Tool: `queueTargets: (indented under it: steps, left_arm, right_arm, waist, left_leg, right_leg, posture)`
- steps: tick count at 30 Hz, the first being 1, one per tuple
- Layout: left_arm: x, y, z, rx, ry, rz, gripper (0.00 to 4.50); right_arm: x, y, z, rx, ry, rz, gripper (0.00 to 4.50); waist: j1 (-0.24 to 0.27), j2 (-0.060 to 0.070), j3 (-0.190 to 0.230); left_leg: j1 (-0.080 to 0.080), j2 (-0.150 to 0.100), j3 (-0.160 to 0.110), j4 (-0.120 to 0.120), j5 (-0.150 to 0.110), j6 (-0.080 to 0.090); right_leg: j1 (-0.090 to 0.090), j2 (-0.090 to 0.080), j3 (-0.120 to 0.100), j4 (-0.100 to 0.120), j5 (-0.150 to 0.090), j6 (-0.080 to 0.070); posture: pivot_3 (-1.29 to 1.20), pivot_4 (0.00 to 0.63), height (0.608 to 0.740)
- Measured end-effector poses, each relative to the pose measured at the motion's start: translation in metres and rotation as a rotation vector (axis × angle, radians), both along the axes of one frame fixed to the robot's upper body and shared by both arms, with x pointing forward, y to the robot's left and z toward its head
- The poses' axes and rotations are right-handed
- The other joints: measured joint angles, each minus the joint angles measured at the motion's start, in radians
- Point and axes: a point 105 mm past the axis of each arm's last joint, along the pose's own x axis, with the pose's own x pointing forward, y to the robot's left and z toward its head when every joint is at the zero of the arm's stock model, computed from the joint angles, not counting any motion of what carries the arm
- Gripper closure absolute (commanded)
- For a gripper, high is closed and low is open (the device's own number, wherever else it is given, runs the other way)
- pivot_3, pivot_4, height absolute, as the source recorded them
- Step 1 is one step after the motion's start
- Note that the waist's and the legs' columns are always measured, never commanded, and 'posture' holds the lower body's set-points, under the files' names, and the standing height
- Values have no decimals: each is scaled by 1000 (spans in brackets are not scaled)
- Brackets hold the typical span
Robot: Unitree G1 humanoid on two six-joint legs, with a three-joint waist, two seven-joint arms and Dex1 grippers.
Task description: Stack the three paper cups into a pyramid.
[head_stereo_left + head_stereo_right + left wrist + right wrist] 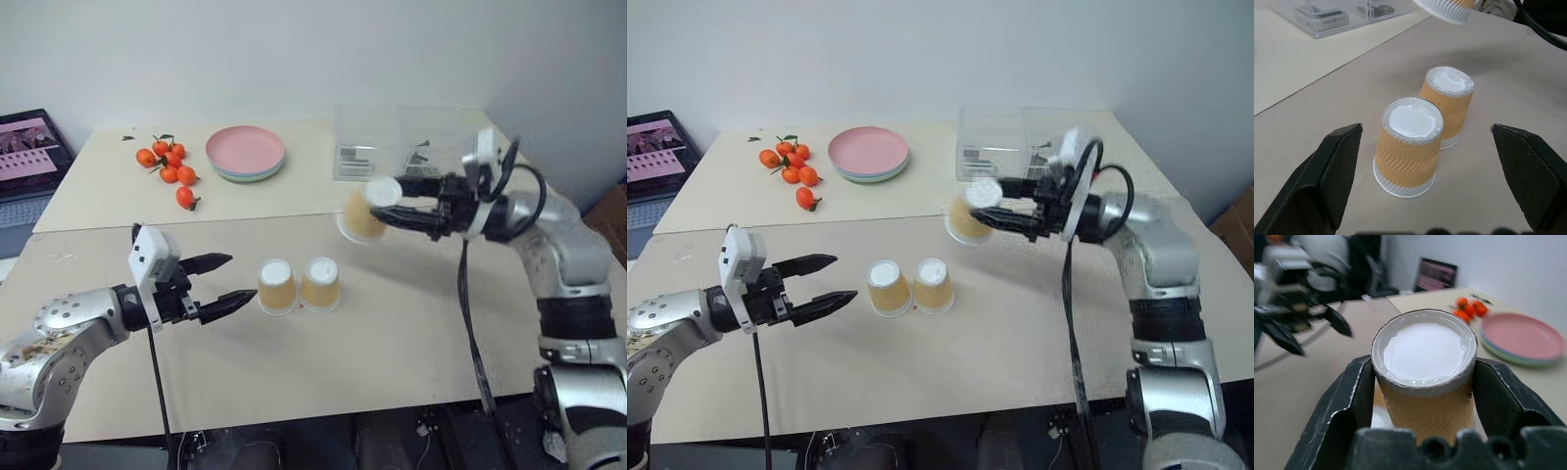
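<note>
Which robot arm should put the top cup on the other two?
The right. Its gripper already holds the third cup in the air, near the two cups standing together. The left gripper is open, holding nothing.

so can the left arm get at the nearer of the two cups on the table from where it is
Probably yes. The left end effector is open, level with the nearer cup and pointing at it, with bare table between them. The right end effector holds the third cup up and clear.
</note>
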Motion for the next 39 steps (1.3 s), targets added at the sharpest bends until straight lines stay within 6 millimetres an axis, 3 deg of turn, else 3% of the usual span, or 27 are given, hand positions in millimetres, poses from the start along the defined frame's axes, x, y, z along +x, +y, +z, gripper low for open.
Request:
queueTargets:
  steps: [4,12,18,29,31,34,39]
  left_arm:
    - [1,-7,-1,-7,-7,-23,0]
    - [4,-13,-2,-16,-11,-38,0]
    - [5,-14,0,-25,-27,-36,0]
    - [7,-14,-1,-33,-29,-13,0]
    - [6,-14,-1,-33,-31,-12,0]
    - [5,-15,-1,-34,-32,-11,0]
    - [6,-15,0,-36,-33,-4,0]
  right_arm:
    - [-12,25,5,-9,41,141,1807]
    - [-19,51,-21,-114,119,282,1807]
    - [-9,62,-35,-171,126,316,1807]
    - [3,75,-35,-192,83,348,1807]
    - [5,74,-38,-203,89,344,815]
    - [9,73,-42,-205,102,329,61]
    - [19,69,-51,-215,134,274,61]
  waist:
    - [4,0,0]
    - [0,0,0]
    - [-3,0,0]
    - [-2,0,0]
    - [-2,0,0]
    - [-3,0,0]
    - [-3,0,0]
  left_leg:
    - [-1,0,0,0,0,0]
    - [-1,0,0,0,0,0]
    - [-1,0,0,0,0,0]
    - [-4,0,0,-1,0,-1]
    - [-5,0,0,-1,1,-2]
    - [-8,0,0,-1,2,-3]
    - [-10,0,0,-1,2,-5]
  right_leg:
    - [-1,0,0,0,0,0]
    - [-2,0,0,0,0,0]
    - [-4,0,0,1,0,-1]
    - [-10,0,0,2,1,-2]
    - [-12,0,0,2,2,-2]
    - [-15,0,0,2,2,-3]
    - [-16,0,0,2,3,-4]
  posture:
    - [0,150,728]
    - [0,150,728]
    - [0,150,728]
    - [0,150,728]
    - [0,150,728]
    - [0,150,728]
    - [0,150,728]
